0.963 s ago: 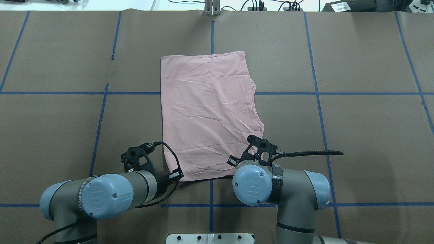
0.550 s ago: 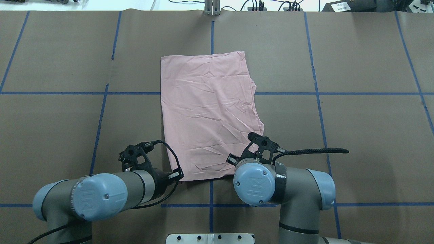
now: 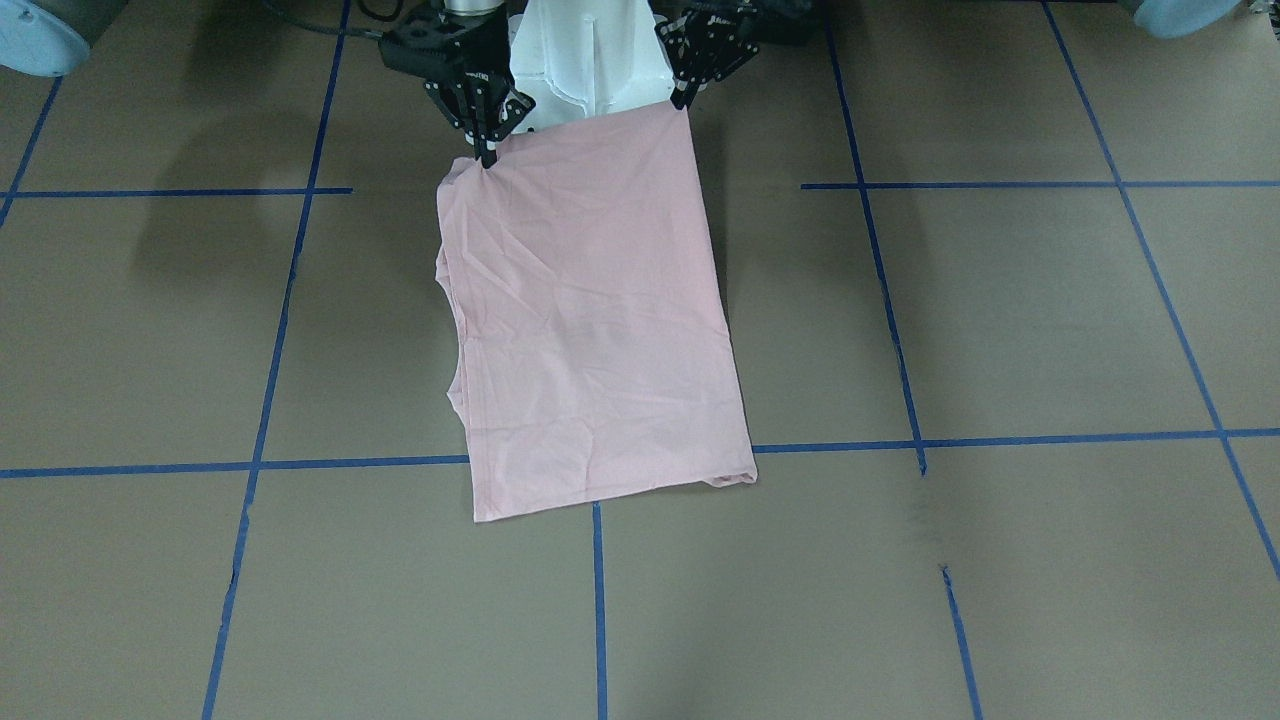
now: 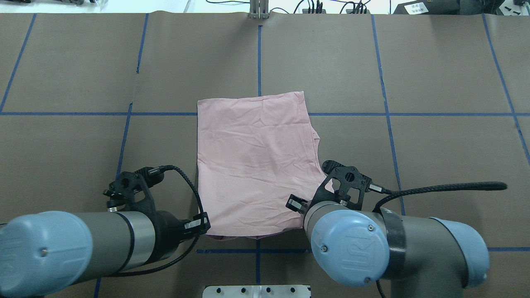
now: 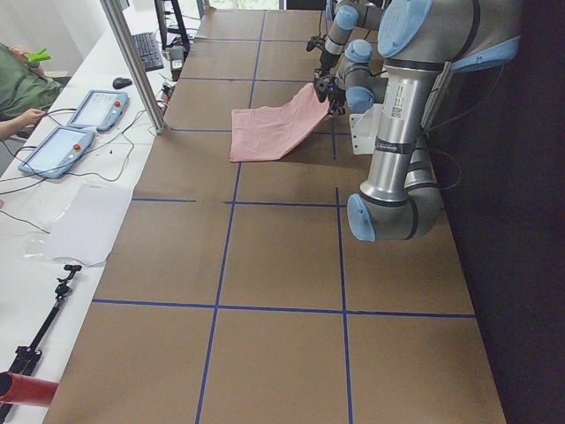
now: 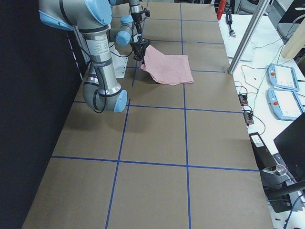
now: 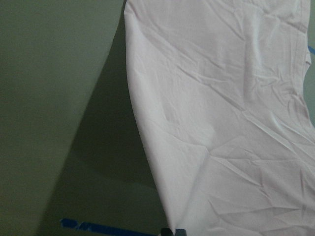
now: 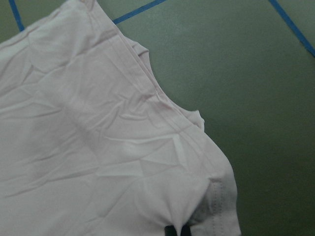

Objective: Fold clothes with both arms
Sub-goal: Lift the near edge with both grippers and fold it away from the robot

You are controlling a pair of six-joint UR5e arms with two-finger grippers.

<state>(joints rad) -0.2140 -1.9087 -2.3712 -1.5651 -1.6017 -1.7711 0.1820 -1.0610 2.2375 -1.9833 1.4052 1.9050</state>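
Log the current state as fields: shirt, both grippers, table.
T-shirt: pale pink, plain side up, folded narrow; near edge raised, far edge lying on the table
left gripper: shut on the T-shirt's near corner
right gripper: shut on the other near corner, on the sleeve side
table: brown cover with a blue tape grid

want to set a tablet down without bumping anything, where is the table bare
Bare table lies past the shirt's far edge, and in the wide squares to its left and right beyond the blue tape. Crowded: the near edge, where the left claw and right claw pinch the shirt's near corners by the white pedestal.
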